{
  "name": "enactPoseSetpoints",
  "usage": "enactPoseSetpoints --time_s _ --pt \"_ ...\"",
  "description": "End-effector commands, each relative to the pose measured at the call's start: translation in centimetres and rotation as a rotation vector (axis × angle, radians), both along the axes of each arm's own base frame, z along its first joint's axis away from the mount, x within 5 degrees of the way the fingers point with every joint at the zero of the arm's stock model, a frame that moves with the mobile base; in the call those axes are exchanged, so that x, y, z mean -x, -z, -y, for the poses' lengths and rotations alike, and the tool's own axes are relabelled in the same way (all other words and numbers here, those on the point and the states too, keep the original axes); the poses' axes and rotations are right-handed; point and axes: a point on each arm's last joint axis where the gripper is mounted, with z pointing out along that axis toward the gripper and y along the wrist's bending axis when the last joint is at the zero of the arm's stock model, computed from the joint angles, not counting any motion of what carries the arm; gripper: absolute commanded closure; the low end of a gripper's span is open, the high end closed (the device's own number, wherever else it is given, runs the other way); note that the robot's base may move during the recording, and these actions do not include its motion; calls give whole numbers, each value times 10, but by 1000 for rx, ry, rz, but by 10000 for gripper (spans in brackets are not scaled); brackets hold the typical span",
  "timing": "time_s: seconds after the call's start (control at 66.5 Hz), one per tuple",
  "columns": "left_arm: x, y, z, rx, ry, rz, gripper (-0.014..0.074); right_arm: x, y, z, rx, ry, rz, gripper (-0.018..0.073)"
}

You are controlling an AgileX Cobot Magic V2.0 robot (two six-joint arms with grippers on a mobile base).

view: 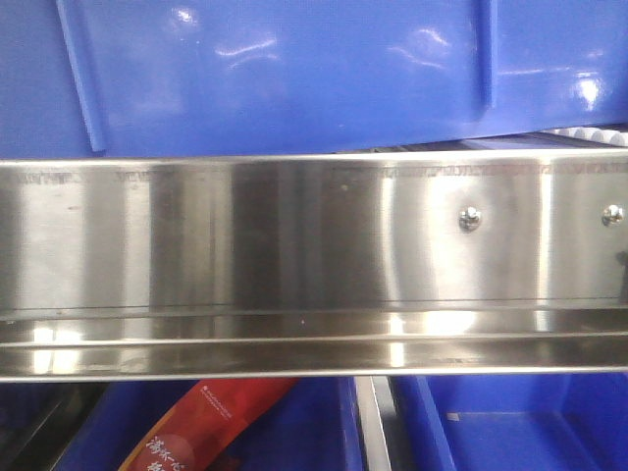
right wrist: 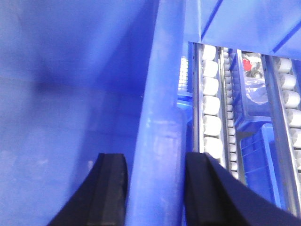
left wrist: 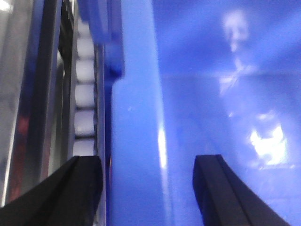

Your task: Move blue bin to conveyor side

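Note:
The blue bin [view: 294,69] fills the top of the front view, its glossy ribbed wall standing right behind the conveyor's stainless side rail [view: 294,235]. In the left wrist view my left gripper [left wrist: 148,169] is open and straddles the bin's thick rim [left wrist: 136,141], with a gap on the inner side. Pale rollers [left wrist: 84,99] run just left of that rim. In the right wrist view my right gripper [right wrist: 155,169] is shut on the opposite rim [right wrist: 162,132], one finger inside the bin and one outside.
Below the rail sit smaller blue crates [view: 520,422], one holding a red package [view: 196,422]. Beside the right rim run rows of rollers [right wrist: 210,108] and steel rails, with a lower blue crate [right wrist: 256,141] holding bagged parts.

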Motion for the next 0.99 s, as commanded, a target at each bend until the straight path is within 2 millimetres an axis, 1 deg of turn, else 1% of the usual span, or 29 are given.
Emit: enactPoseSetpoints --time_s 0.0,0.226,0.316,0.361,0.436,0.451,0.572,0.662,0.978 --pt "0 -1 0 2 -4 2 267 -2 3 -1 2 -9 -9 648" --pt "0 -1 0 2 -4 1 272 -2 3 -1 2 -9 -9 648" --pt "0 -1 0 2 -4 1 307 -2 3 -1 2 -9 -9 648" --pt "0 -1 0 2 -4 1 344 -2 3 -1 2 -9 -9 648" --pt "0 -1 0 2 -4 1 437 -2 3 -1 2 -9 -9 648" --pt "0 -1 0 2 -4 1 469 -2 3 -1 2 -9 -9 648" --pt "0 -1 0 2 -4 1 632 -2 3 -1 2 -9 -9 648" --pt "0 -1 0 2 -4 1 608 -2 3 -1 2 -9 -9 648" --pt "0 -1 0 2 -4 1 608 -2 3 -1 2 -9 -9 648"
